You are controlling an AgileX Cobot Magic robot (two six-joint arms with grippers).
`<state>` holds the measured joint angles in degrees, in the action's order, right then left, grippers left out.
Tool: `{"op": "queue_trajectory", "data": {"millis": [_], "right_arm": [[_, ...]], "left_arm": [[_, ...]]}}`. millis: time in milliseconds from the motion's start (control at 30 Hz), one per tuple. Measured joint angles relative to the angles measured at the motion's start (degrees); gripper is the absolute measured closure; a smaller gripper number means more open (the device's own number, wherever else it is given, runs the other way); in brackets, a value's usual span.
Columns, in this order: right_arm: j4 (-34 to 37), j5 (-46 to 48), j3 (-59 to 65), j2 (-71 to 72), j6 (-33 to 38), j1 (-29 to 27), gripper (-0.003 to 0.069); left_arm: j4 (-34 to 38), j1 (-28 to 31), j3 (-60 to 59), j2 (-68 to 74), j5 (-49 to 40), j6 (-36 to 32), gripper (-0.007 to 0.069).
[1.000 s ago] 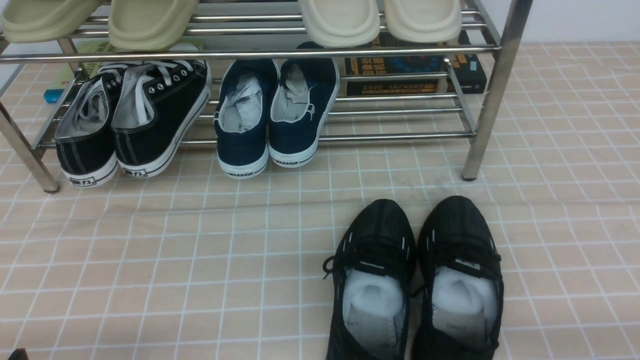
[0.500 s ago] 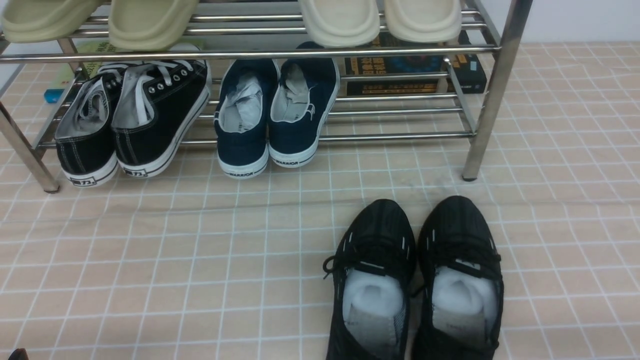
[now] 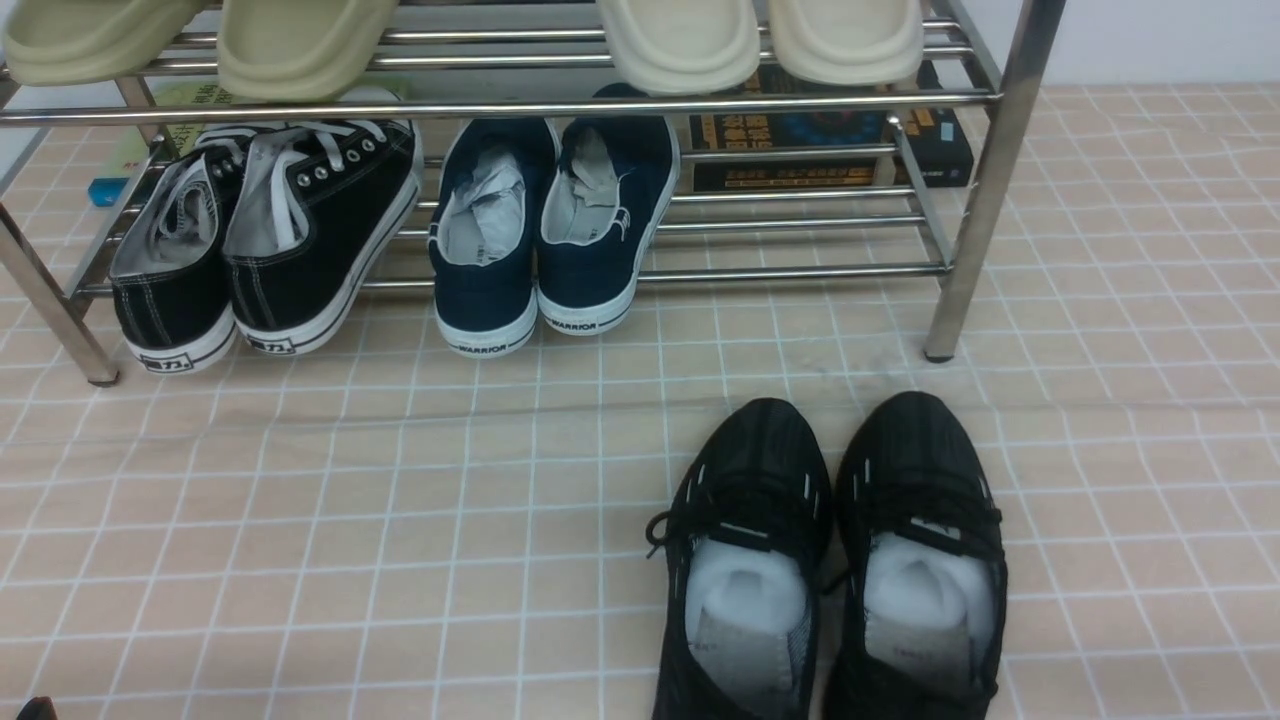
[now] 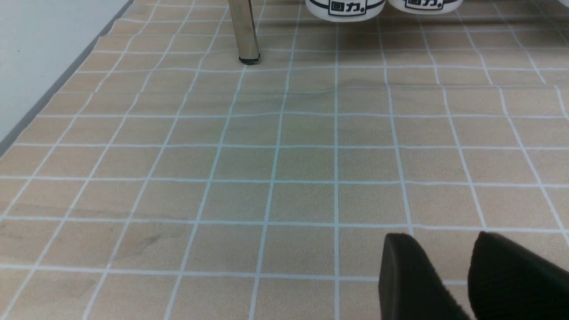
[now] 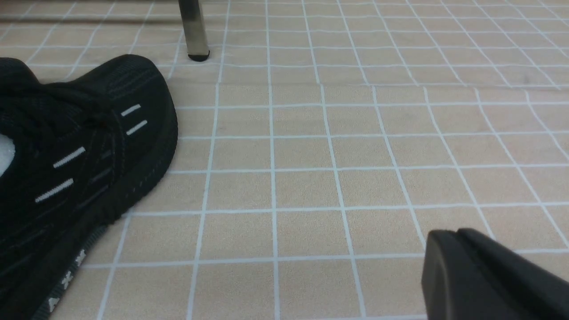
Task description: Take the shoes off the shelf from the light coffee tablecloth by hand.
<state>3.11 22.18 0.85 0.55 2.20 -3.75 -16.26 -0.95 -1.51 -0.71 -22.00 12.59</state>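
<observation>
While the black knit sneakers [image 3: 760, 450] sit side by side on the light coffee tablecloth [image 3: 420, 560], both pincers are empty. Sneakers lie off the shelf [image 3: 800, 270], in front of its right-hand part, toes pointing towards it; white stuffing inside, a lace loop out at the side of the left shoe.

Left pincer [image 4: 438, 240]: open, a gap showing between the fingers, over bare cloth. Right pincer [image 5: 453, 233]: closed, fingertips together, nothing gripped; sneakers apart from it, part of one in its wrist view.

Shelf, lower tier: black canvas pair [image 3: 320, 220] with white laces at the left; navy "WARRIOR" pair [image 3: 590, 270] just beside, heels outward. Upper tier: olive-green clogs [image 3: 300, 50] left, cream clogs [image 3: 680, 45] right. Dark books or boxes [image 3: 790, 175] visible behind the lower bars. Pale wall [image 3: 1180, 40] beyond the cloth.
</observation>
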Motion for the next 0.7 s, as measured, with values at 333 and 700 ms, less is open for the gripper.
{"op": "queue_trajectory", "data": {"millis": [333,700], "right_arm": [[0.0,0.0,0.0,0.0,0.0,0.0,0.062],[0.0,0.0,0.0,0.0,0.0,0.0,0.0608]], "left_arm": [[0.0,0.0,0.0,0.0,0.0,0.0,0.0386],[0.0,0.0,0.0,0.0,0.0,0.0,0.0386]]}}
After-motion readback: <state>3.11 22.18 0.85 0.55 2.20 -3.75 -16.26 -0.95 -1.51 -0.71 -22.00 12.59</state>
